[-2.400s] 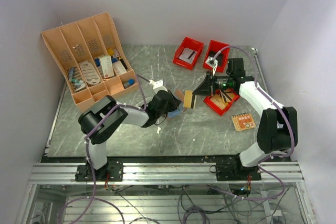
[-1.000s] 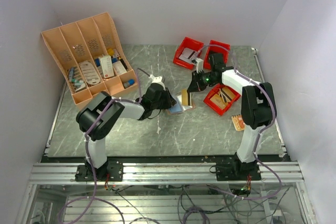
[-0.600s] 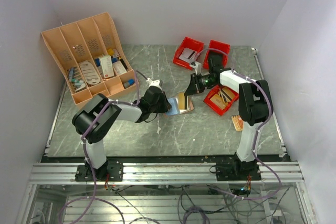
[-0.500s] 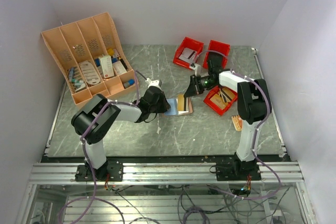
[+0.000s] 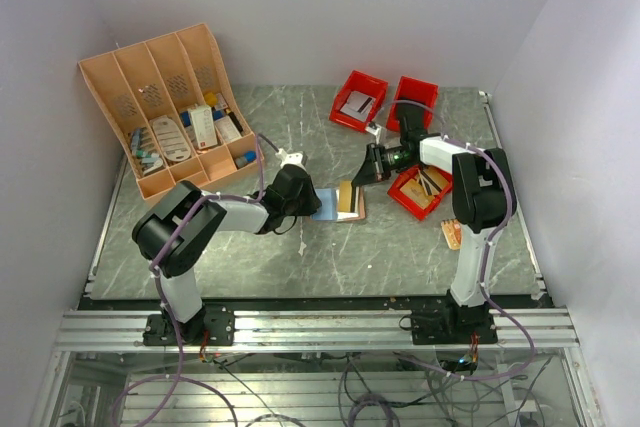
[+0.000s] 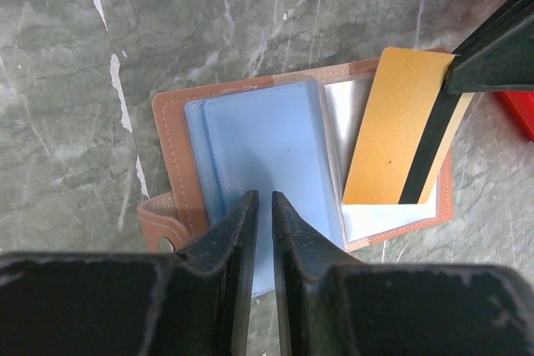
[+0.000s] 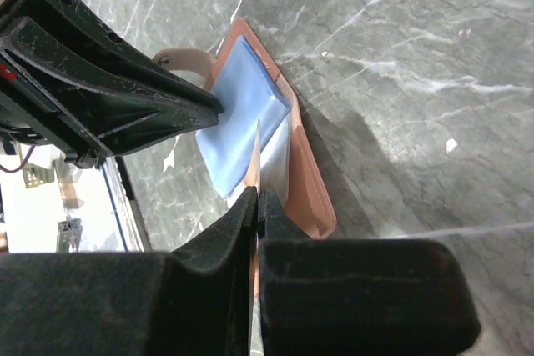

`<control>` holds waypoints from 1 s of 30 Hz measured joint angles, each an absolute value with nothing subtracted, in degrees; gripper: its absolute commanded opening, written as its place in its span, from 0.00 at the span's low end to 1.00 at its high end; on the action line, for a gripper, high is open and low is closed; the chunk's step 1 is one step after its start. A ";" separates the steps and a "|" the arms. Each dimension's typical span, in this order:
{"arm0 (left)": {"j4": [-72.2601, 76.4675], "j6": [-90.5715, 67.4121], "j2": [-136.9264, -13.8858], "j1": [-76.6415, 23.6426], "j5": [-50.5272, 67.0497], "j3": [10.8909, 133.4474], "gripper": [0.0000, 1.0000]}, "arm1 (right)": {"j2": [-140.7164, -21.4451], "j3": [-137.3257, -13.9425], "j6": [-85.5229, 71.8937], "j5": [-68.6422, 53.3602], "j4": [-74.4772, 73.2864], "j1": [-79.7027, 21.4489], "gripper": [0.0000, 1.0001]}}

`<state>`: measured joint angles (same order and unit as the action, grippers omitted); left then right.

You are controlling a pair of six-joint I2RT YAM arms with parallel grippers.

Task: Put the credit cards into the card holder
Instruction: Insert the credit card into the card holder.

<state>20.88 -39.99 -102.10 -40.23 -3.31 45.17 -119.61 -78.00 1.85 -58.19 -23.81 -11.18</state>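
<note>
Since earlier: open tan leather card holder lowered flat; left gripper pins blue sleeves; right gripper, clamped, angles mustard striped card over pocket, insertion near.

No legible text, label, brand, number or sign appears in any view. The gold card shows only a plain face and a black stripe. The open card holder carries no print. Packages in the slotted rack and papers in the red bins are too small to read
</note>
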 measured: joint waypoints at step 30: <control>19.90 -38.87 -101.56 -40.21 -3.44 45.17 0.24 | -119.61 -71.66 -13.56 -62.87 -11.29 -10.09 0.00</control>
<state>19.90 -38.87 -101.56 -40.21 -3.44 45.17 -119.61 -71.66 -13.56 -62.87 -11.29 -10.09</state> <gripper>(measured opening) 0.242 0.007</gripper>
